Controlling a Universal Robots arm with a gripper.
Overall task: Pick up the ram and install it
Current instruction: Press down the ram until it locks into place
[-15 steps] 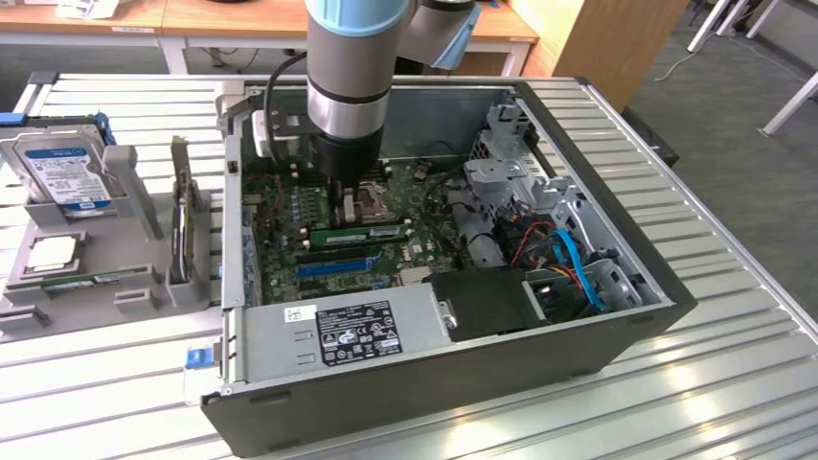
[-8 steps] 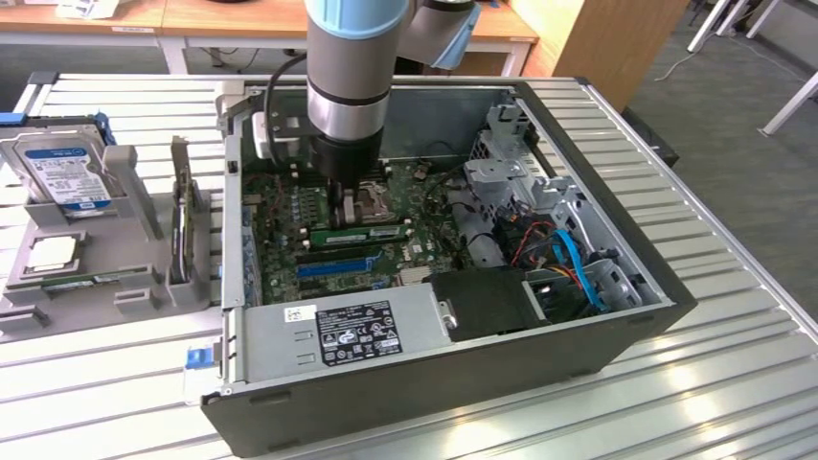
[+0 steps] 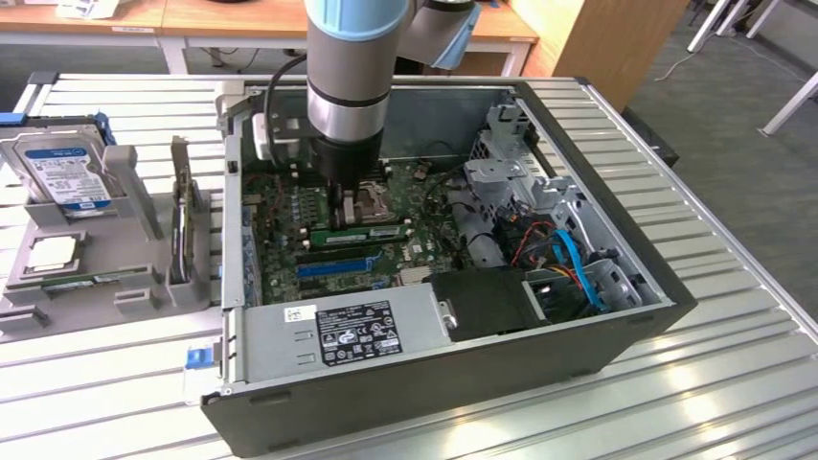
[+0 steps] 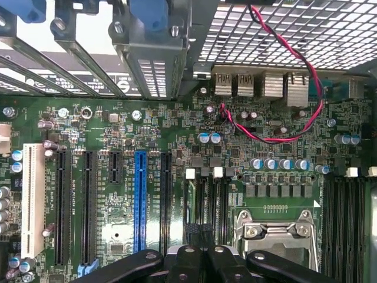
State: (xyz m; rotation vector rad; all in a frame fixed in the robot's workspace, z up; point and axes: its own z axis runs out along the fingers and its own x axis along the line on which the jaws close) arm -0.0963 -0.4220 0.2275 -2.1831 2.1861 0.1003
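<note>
The gripper [image 3: 343, 213] is lowered inside the open computer case [image 3: 639, 316], jaws pressed together over the ram [image 3: 362, 233], which is seated on the motherboard [image 4: 177, 130]. If tilted, the stick could be jammed in its slot.

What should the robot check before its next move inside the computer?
1. Black end effector shut: ok.
2. Long green ram stick with a white sticker sits at the green motherboard, just under the end effector: ok.
3. That ram stick pushed fully into its slot: cannot tell.
4. The end effector gripping the ram stick: cannot tell.
5. Red-and-black twisted wire away from the end effector: ok.
6. Black computer case open on top: ok.
</note>
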